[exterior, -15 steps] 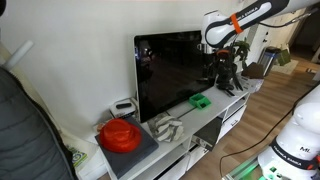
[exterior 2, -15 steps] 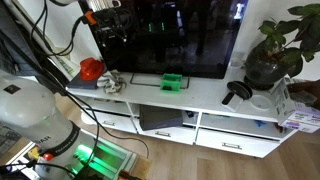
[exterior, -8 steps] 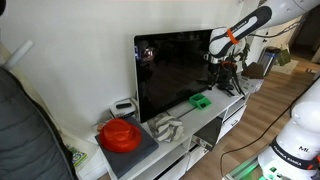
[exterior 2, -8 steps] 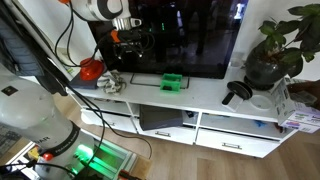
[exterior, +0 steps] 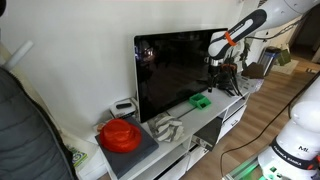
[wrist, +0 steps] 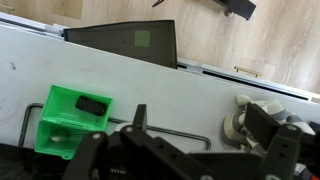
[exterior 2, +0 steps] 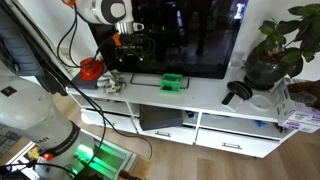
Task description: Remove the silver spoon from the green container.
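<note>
The green container (exterior: pixel 200 101) (exterior 2: pixel 172 81) is a small, low, boxy thing on the white cabinet top in front of the TV. In the wrist view it lies at lower left (wrist: pixel 68 122) with a small dark object (wrist: pixel 93 104) inside. I cannot make out a silver spoon in any view. My gripper (wrist: pixel 200 128) (exterior: pixel 222 72) (exterior 2: pixel 130 55) is open and empty. It hangs above the cabinet top between the green container and a crumpled cloth (wrist: pixel 243 120).
A round red bowl-like object (exterior: pixel 120 134) (exterior 2: pixel 91 68) and the cloth (exterior 2: pixel 110 82) sit at one end of the cabinet. The TV (exterior 2: pixel 190 35) stands right behind. A potted plant (exterior 2: pixel 265 60) and a black object (exterior 2: pixel 238 92) are at the other end. A thin dark wire (wrist: pixel 170 133) lies on the top. A dark grey box sticks out from an open shelf under the top.
The arm has come down and moved along the cabinet toward the green container, most of it in the first half second. The gripper stays open; nothing on the cabinet has moved.
</note>
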You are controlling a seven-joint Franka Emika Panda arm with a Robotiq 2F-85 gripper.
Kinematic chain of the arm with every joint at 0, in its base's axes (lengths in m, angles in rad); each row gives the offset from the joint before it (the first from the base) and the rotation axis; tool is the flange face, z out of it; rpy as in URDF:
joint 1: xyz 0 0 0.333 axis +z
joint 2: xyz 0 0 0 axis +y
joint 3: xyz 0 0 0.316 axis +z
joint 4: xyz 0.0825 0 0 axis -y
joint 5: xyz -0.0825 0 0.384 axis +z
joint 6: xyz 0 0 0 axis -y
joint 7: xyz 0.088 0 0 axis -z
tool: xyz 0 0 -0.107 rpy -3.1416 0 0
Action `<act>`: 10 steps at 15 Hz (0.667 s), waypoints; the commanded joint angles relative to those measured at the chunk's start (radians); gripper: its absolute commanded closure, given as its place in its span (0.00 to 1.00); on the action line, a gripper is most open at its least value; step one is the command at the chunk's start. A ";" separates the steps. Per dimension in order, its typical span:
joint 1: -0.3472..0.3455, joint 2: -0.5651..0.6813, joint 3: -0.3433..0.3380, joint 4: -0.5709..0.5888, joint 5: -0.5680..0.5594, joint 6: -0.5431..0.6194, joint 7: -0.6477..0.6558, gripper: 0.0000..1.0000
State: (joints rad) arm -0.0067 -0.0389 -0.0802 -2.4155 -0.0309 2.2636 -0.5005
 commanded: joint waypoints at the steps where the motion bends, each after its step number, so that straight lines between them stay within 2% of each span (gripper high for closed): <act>1: -0.010 0.000 0.011 0.001 0.000 -0.002 0.000 0.00; 3: -0.010 0.000 0.011 0.001 0.000 -0.002 0.000 0.00; 6: -0.016 0.078 0.009 0.096 0.066 -0.103 0.134 0.00; 10: -0.049 0.191 -0.006 0.198 0.116 -0.130 0.259 0.00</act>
State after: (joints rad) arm -0.0231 0.0574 -0.0820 -2.3134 0.0347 2.1750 -0.3113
